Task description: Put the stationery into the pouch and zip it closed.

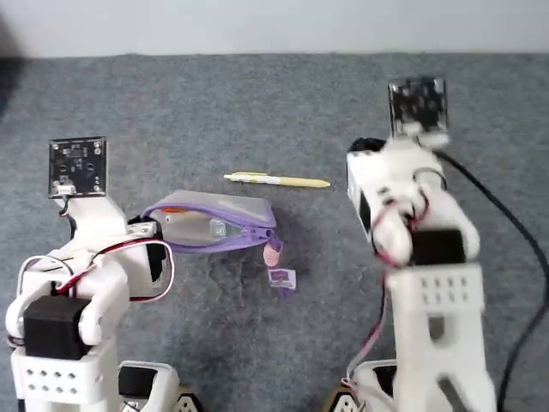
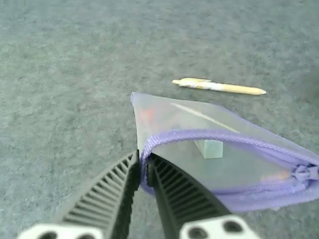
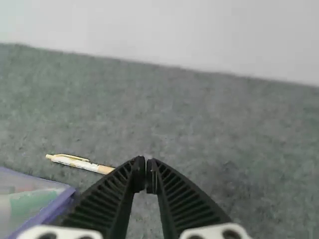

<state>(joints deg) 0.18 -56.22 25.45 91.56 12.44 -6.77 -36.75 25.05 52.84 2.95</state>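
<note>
Beyond the left end effector (image 2: 143,168), which is clamping the floppy pouch (image 2: 234,164) at its zipper-end corner, the light, likely slippery pen (image 2: 219,87) is lying loose; right end effector (image 3: 145,175) is sitting closed, empty, so I'd grab mid-barrel.

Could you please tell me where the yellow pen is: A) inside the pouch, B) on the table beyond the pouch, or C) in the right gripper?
B: the pen lies on the grey table, apart from the pouch, while the right gripper is shut on nothing.
</note>
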